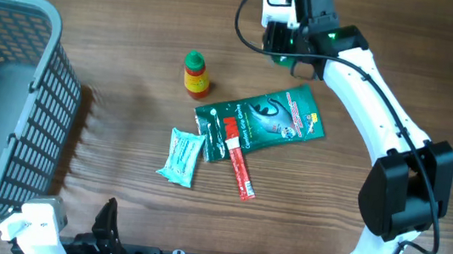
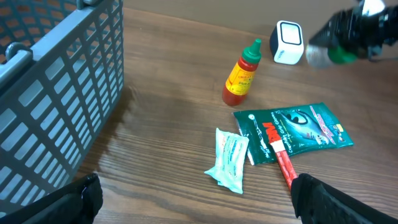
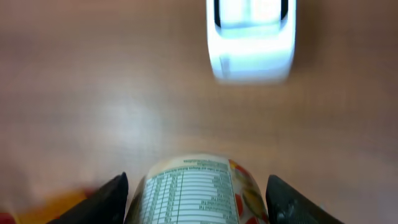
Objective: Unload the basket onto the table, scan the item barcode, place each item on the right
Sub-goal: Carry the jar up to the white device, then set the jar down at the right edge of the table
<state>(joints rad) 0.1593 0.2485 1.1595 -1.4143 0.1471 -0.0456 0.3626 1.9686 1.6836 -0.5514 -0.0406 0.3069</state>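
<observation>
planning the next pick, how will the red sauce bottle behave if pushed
The sauce bottle stands upright, tall and narrow, so a side push would probably tip it. Its round body would then likely roll. It looks plastic, so probably not fragile.

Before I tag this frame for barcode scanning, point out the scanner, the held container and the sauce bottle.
white scanner (image 3: 250, 56): right wrist view, on its white housing.
labelled container (image 3: 193, 193): right wrist view, on its nutrition panel.
sauce bottle (image 2: 240, 78): left wrist view, on its yellow label.

Mock shop checkout: a shopping basket (image 1: 50, 98), barcode scanner (image 1: 275, 4) and packaged groceries (image 1: 272, 119) on a table (image 1: 135, 31)
</observation>
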